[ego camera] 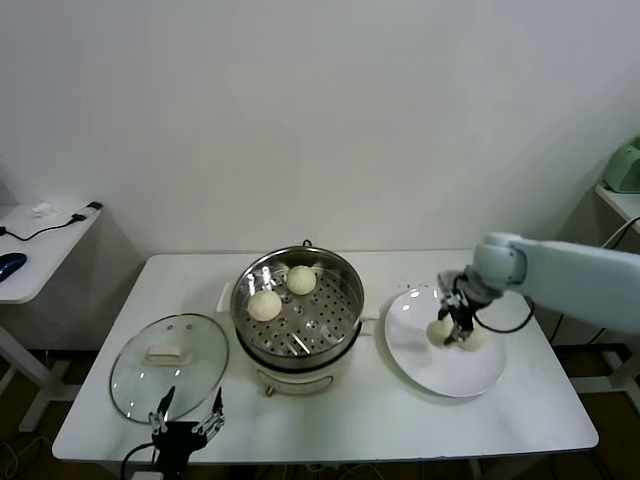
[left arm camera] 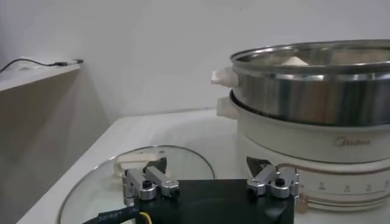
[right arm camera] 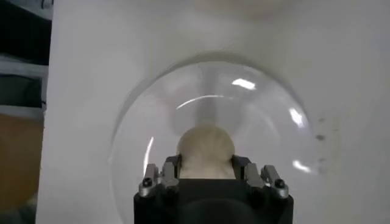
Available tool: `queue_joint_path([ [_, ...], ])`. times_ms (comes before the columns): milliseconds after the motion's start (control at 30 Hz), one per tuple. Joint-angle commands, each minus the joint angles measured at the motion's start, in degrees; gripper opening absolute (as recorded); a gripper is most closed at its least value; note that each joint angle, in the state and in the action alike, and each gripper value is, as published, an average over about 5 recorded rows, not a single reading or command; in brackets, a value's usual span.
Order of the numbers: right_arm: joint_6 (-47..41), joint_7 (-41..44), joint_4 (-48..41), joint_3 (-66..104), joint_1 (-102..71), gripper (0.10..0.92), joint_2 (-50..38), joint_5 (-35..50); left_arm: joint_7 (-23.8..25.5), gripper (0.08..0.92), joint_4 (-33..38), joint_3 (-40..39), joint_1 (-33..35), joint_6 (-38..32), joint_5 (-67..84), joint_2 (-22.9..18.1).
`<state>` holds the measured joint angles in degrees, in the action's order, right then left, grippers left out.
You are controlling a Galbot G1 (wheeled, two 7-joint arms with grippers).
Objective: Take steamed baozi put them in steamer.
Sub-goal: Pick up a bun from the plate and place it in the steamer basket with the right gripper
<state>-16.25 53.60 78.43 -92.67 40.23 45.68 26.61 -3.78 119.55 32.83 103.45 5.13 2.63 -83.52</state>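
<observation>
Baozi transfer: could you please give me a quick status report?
Right end effector closed on a baozi on the plate. Left end effector open, parked by glass lid. Two baozi in steamer. Path clear.

Pale blue arm (ego camera: 570, 275), seemingly black pincer (ego camera: 458, 325)

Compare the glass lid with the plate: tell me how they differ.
The glass lid is see-through with a pale handle at its centre; the plate is opaque white with no handle. The lid lies bare on the robot's left of the steamer; the plate, on the right, carries baozi, one between the right gripper's fingers. Both are round and lie flat on the table.
</observation>
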Motion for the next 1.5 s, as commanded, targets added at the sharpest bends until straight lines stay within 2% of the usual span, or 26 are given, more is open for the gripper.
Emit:
queue_joint_path([
  [33, 13.6, 8.3, -3.2, 0.8, 23.7, 0.577, 15.1, 5.7, 0.0, 0.823, 0.4, -0.1, 0.0, 0.1, -0.2, 0.0],
  [167, 22.4, 8.9, -1.9, 6.0, 22.9, 0.577, 23.0, 3.8, 0.1, 0.823, 0.7, -0.3, 0.0, 0.1, -0.2, 0.0],
  [300, 30.9, 8.7, 1.4, 7.1, 17.6, 0.579, 28.4, -2.6, 0.0, 0.823, 0.7, -0.2, 0.1, 0.0, -0.2, 0.0],
  [433, 40.5, 9.9, 1.7, 7.2, 10.9, 0.579, 31.0, -9.2, -0.1, 0.823, 0.4, 0.0, 0.2, -0.3, -0.1, 0.0],
  [533, 43.8, 9.8, 1.5, 6.0, 7.2, 0.577, 31.7, -10.6, -0.2, 0.823, -0.1, 0.0, 0.3, -0.6, -0.1, 0.0],
  [1400, 48.8, 6.7, -9.1, 7.3, -7.3, 0.578, 35.9, -19.8, -0.3, 0.823, -0.3, 0.3, 1.0, -0.8, 0.0, 0.0],
  [1500, 49.5, 6.5, -9.3, 7.4, -6.7, 0.609, 35.9, -19.4, -0.3, 0.823, -0.3, 0.3, 1.0, -0.9, 0.0, 0.0],
])
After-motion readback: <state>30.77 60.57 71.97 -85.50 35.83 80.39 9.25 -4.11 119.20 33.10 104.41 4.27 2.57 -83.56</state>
